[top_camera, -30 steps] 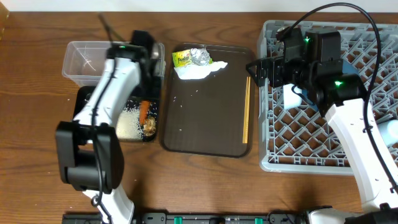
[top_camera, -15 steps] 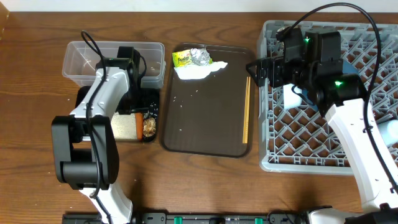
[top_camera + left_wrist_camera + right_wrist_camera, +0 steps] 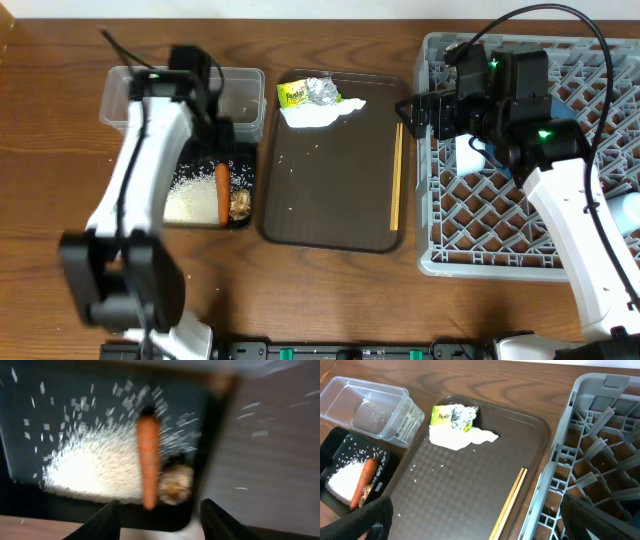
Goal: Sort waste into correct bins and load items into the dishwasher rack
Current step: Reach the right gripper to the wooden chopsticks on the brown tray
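An orange carrot lies loose in the black tray, between a heap of white rice and a brown food lump. My left gripper hangs open above the tray's far end, with nothing between its fingers. The clear tub stands behind it. My right gripper is wide open over the grey rack's left rim. Wooden chopsticks lie below it. Foil, a yellow-green wrapper and a napkin sit together.
The dark brown serving tray lies between the bins and the rack, and it bears the chopsticks, the wrapper pile and stray rice grains. A white and light-blue dish sits in the rack under my right arm.
My left gripper has opened and drawn back from the carrot, which now lies lengthwise in the black tray. The left arm has swung left. The right arm has not moved.
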Available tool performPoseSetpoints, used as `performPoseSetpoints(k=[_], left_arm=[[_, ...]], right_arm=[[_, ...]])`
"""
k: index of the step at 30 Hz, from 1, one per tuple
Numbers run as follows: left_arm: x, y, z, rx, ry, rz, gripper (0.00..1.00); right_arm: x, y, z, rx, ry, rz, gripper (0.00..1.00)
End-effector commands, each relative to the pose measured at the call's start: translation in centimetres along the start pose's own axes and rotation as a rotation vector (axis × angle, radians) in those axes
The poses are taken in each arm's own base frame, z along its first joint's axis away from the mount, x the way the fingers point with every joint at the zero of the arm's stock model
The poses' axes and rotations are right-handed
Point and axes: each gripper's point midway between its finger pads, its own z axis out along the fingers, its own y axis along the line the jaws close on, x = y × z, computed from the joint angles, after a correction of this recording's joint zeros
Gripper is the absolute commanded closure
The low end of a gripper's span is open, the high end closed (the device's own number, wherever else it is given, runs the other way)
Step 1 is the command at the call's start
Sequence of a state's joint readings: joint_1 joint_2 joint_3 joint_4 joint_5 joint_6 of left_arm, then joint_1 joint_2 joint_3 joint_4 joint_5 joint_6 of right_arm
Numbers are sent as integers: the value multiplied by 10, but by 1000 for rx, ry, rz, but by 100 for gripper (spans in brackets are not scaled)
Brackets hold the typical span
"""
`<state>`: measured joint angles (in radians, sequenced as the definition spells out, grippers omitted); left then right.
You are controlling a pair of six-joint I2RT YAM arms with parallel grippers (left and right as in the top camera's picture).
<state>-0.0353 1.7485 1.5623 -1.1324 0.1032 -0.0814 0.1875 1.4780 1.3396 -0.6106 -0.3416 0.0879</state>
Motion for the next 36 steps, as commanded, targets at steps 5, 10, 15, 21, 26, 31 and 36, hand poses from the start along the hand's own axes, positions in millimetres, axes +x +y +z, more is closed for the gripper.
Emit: performPoseSetpoints(k=[5, 10, 15, 21, 26, 31, 36], left_arm=[[-17, -45, -107, 206, -347, 128, 41], [-15, -47, -138, 221, -453, 141, 36], [-12, -46, -140, 221, -453, 141, 33], [-10, -46, -139, 223, -444, 141, 26], [-10, -46, -139, 223, -443, 140, 10], [-7, -46, -137, 221, -431, 139, 9], [-5, -45, -136, 220, -420, 138, 7]], right_arm=[[-4, 9, -1, -24, -13, 20, 1], [-1, 21, 4, -33, -4, 53, 12], [7, 28, 17, 38, 16, 61, 13], [27, 48, 42, 31, 89, 109, 16], [65, 53, 77, 89, 210, 166, 30], [96, 55, 107, 127, 300, 210, 32], [105, 62, 122, 113, 320, 130, 29]])
